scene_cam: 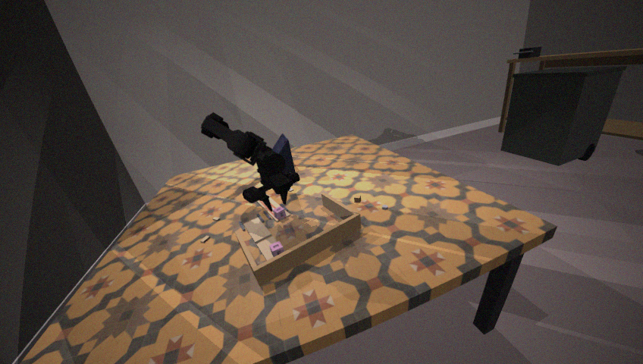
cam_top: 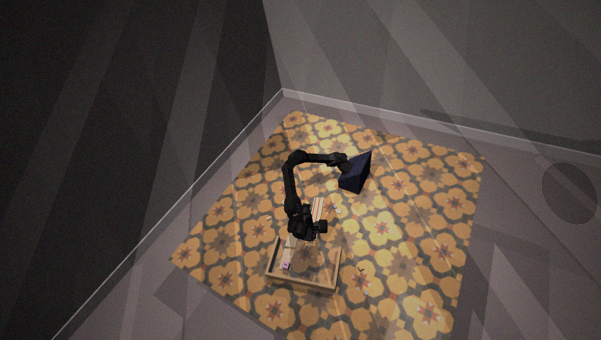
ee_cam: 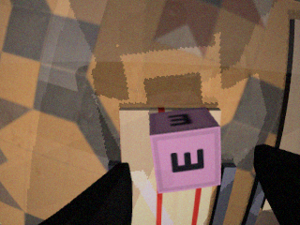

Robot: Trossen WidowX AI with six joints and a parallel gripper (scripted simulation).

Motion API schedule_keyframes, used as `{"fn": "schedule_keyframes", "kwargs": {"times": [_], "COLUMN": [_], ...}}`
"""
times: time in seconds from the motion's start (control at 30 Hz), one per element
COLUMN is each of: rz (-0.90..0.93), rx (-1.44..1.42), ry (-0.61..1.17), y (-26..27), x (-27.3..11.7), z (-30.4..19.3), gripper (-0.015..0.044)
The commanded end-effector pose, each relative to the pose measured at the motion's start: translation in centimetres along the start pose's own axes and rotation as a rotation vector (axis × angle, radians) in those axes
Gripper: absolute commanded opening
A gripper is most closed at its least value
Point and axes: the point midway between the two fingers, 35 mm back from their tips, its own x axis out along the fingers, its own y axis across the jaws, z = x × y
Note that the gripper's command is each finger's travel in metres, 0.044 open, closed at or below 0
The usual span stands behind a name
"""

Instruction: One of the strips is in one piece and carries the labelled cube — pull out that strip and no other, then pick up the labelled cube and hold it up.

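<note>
A cream strip with red lines (ee_cam: pixel 136 136) (cam_top: pixel 318 206) runs under my gripper. A pink cube lettered E (ee_cam: pixel 187 161) (scene_cam: pixel 279 213) sits on its end. My gripper (ee_cam: pixel 194 165) (scene_cam: pixel 277 206) is partly open, its fingers on either side of the cube's near part with gaps; nothing is held. A plain pale strip (cam_top: pixel 286 254) (scene_cam: pixel 256 227) lies alongside, with a seam across it that shows two pieces. Another pink cube (cam_top: pixel 285 265) (scene_cam: pixel 276 248) with a dark mark sits on its far end. In the top view the arm hides the first cube.
A low wooden frame wall (cam_top: pixel 301 281) (scene_cam: pixel 306 252) encloses the far ends of the strips. Slim blue-grey guides (ee_cam: pixel 223 192) stand beside the lined strip. A navy wedge block (cam_top: pixel 356 174) (scene_cam: pixel 283 151) stands by the arm's base. Small scraps (scene_cam: pixel 205 239) (cam_top: pixel 339 210) lie around.
</note>
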Motion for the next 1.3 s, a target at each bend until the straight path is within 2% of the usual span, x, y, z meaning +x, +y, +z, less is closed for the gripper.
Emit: {"fn": "schedule_keyframes", "kwargs": {"times": [0.0,0.53,0.8,0.93,1.13,1.27], "rz": [0.002,0.000,0.000,0.004,0.004,0.005], "rx": [-0.007,-0.007,-0.007,-0.001,-0.001,-0.001], "ry": [0.010,0.011,0.011,0.005,0.005,0.005], "y": [0.1,0.1,0.1,0.1,0.1,0.2], "x": [0.9,3.5,3.6,3.4,3.4,3.1], "z": [-0.3,-0.5,-0.5,-0.3,-0.3,-0.5], "gripper": [0.0250,0.0250,0.0250,0.0145,0.0105,0.0000]}}
